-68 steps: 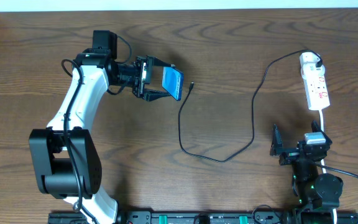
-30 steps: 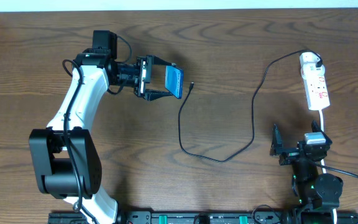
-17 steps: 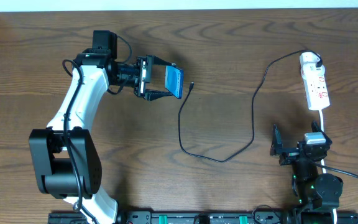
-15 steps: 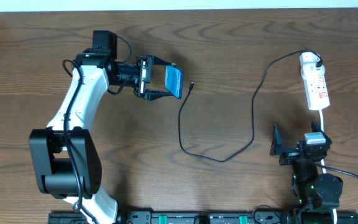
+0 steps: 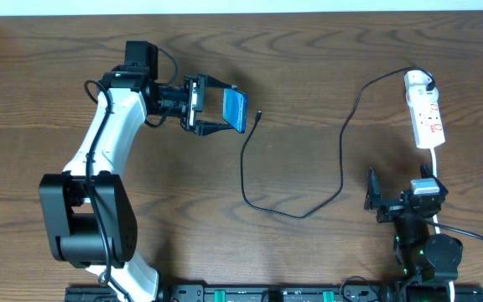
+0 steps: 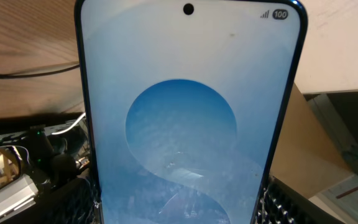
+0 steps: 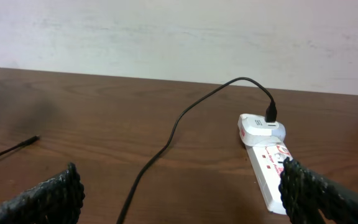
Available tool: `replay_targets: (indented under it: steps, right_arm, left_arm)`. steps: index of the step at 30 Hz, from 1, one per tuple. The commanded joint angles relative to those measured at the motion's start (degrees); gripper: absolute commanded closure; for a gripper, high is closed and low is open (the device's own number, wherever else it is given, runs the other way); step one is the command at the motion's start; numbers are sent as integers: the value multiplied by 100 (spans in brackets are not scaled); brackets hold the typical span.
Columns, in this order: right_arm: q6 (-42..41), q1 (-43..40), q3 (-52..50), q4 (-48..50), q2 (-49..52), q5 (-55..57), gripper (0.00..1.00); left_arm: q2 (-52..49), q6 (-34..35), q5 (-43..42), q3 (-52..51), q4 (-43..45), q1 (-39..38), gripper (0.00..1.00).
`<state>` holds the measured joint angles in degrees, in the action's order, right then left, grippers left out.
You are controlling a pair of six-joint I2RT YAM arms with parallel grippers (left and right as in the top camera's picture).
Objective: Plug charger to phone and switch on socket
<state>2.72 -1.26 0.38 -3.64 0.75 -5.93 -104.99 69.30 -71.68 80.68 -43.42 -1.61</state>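
Note:
My left gripper [image 5: 222,109] is shut on the phone [image 5: 236,110], held on edge above the table at the upper middle; its blue screen fills the left wrist view [image 6: 185,124]. The charger cable [image 5: 340,159] runs from the socket [image 5: 425,120] at the far right, loops across the table and ends in a plug tip [image 5: 259,116] just right of the phone. In the right wrist view the cable [image 7: 166,146] and socket [image 7: 267,168] lie ahead. My right gripper [image 5: 400,198] is open and empty near the front right.
The socket's white cord [image 5: 435,164] runs down past my right gripper. A black rail [image 5: 267,294] lines the table's front edge. A white wall [image 7: 179,31] stands behind the table.
The phone in my left gripper has shifted very slightly up since the oldest frame. Nothing else has moved.

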Motion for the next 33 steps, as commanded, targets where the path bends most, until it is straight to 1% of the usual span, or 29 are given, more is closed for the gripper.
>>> replay_targets:
  steps: [1, 19, 24, 26, 27, 33]
  right_arm:
    - [-42, 39, -7, -24, 0, 0, 1]
    - [-42, 39, -7, -24, 0, 2, 1]
    - [-42, 39, -7, -24, 0, 0, 1]
    - [-42, 39, -7, -24, 0, 0, 1]
    - [-42, 39, -7, -24, 0, 0, 1]
    - [-42, 39, -7, -24, 0, 0, 1]
  left_arm:
    - [164, 87, -273, 17, 2, 13, 27]
    - [164, 92, -278, 17, 2, 13, 27]
    - [164, 136, -424, 17, 2, 13, 27]
    - [164, 153, -444, 17, 0, 13, 27]
    - [164, 155, -444, 17, 0, 13, 30]
    - [164, 306, -444, 17, 0, 13, 30]
